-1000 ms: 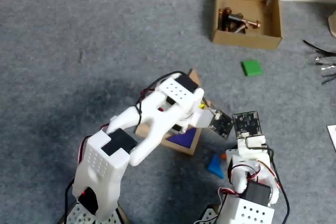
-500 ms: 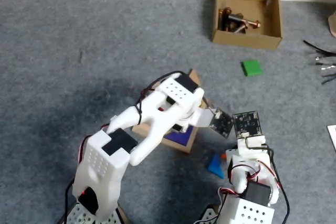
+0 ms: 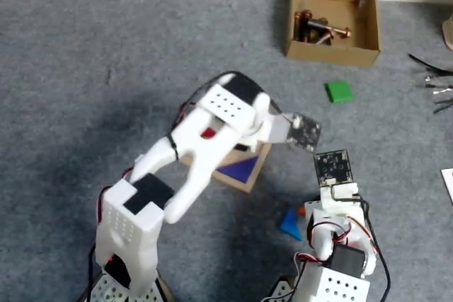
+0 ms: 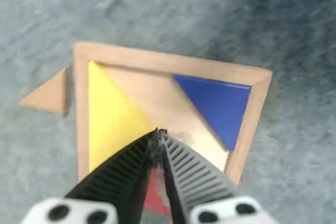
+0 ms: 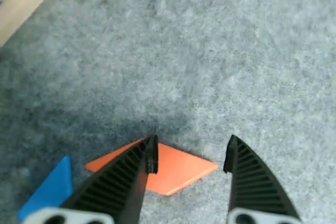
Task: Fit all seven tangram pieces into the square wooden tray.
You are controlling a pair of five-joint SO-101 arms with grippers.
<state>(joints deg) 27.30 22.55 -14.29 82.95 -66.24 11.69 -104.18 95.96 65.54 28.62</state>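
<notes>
Left gripper [image 4: 159, 132]: lifted clear of the tray [image 4: 157, 59], jaws together on nothing, yellow triangle [image 4: 107, 119] lying inside just beneath its tips beside the blue triangle [image 4: 218, 103] (placement apparently done); right gripper [image 5: 191, 153] spread above the orange piece [image 5: 168, 171].

**A:** The left arm [image 3: 212, 132] is on the move! Its wrist swings up and away from the near edge of the tray [image 3: 233, 183], heading for the far side of the table.

**B:** Yes, and its wrist camera [image 3: 304, 132] sits farther up the table than a second ago. The whole arm leans over to the left too.

**A:** More of the blue piece [image 3: 241, 168] shows in the tray's near corner now, and a red patch [image 3: 207, 133] peeks through a gap in the arm.
</notes>
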